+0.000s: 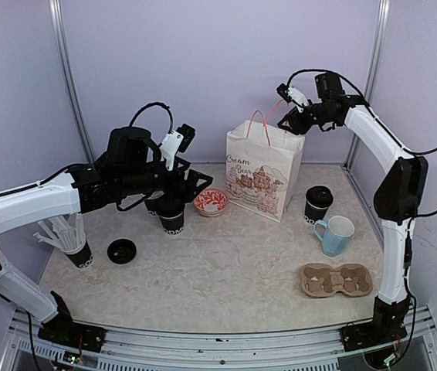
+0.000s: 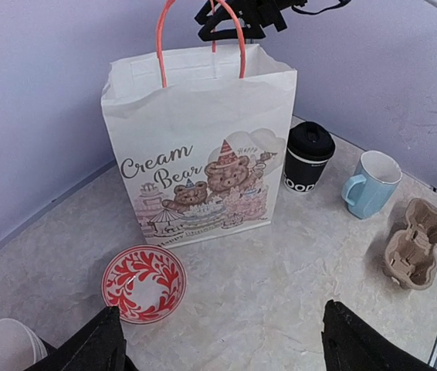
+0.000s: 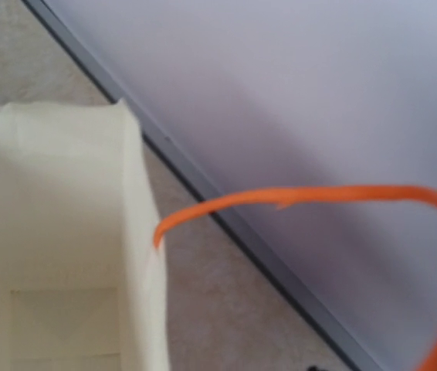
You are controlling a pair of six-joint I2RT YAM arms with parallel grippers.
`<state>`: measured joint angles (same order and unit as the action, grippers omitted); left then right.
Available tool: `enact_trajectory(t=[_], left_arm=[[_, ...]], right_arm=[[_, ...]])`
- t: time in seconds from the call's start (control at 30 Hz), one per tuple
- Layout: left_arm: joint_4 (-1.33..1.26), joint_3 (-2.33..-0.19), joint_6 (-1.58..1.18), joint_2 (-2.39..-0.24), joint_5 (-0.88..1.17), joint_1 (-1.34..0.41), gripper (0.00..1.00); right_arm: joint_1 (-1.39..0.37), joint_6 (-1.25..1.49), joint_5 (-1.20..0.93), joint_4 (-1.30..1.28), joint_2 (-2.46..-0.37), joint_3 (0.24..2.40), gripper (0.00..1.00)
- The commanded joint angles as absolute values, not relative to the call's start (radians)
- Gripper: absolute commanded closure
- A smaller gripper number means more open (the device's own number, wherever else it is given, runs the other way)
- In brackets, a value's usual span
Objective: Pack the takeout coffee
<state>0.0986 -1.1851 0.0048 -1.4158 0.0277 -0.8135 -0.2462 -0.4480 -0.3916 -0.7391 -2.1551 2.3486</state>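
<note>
Left gripper (image 2: pixel 221 306), fingers standing wide apart, held high above table, pointing mostly sideways toward paper bag; left arm nearer. Right gripper (image 1: pixel 288 117) hanging at bag handle (image 3: pixel 296 195), closure untellable.

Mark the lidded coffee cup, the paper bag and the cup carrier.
lidded coffee cup (image 1: pixel 316 210), top view, side wall.
paper bag (image 2: pixel 195 131), left wrist view, front panel.
cup carrier (image 1: pixel 337 280), top view, middle ridge.
</note>
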Motion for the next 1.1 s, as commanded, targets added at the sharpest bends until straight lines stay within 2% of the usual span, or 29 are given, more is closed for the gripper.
enact_trajectory(t=[0.0, 0.07, 0.17, 0.33, 0.67, 0.9, 1.07], left_arm=[[0.114, -1.221, 0.005, -1.431, 0.071, -0.807, 0.15], [0.118, -1.220, 0.005, -1.433, 0.075, -0.805, 0.15], [0.123, -1.223, 0.005, -1.436, 0.082, -0.808, 0.16], [0.136, -1.231, 0.005, -1.446, 0.089, -0.808, 0.17], [0.152, -1.242, 0.018, -1.418, 0.063, -0.787, 0.21], [0.182, -1.281, 0.043, -1.321, 0.075, -0.786, 0.25], [0.198, -1.327, 0.079, -1.240, -0.010, -0.826, 0.26]], right_arm=[[-0.238, -0.450, -0.426, -0.784, -2.181, 2.374, 0.55], [-0.238, -0.456, -0.429, -0.798, -2.189, 2.375, 0.62], [-0.238, -0.469, -0.449, -0.819, -2.195, 2.375, 0.81], [-0.238, -0.475, -0.467, -0.837, -2.182, 2.369, 1.00], [-0.266, -0.504, -0.646, -0.865, -1.990, 2.226, 1.00], [-0.322, -0.550, -0.732, -0.883, -1.837, 2.064, 1.00], [-0.380, -0.582, -0.750, -0.920, -1.757, 1.984, 1.00]])
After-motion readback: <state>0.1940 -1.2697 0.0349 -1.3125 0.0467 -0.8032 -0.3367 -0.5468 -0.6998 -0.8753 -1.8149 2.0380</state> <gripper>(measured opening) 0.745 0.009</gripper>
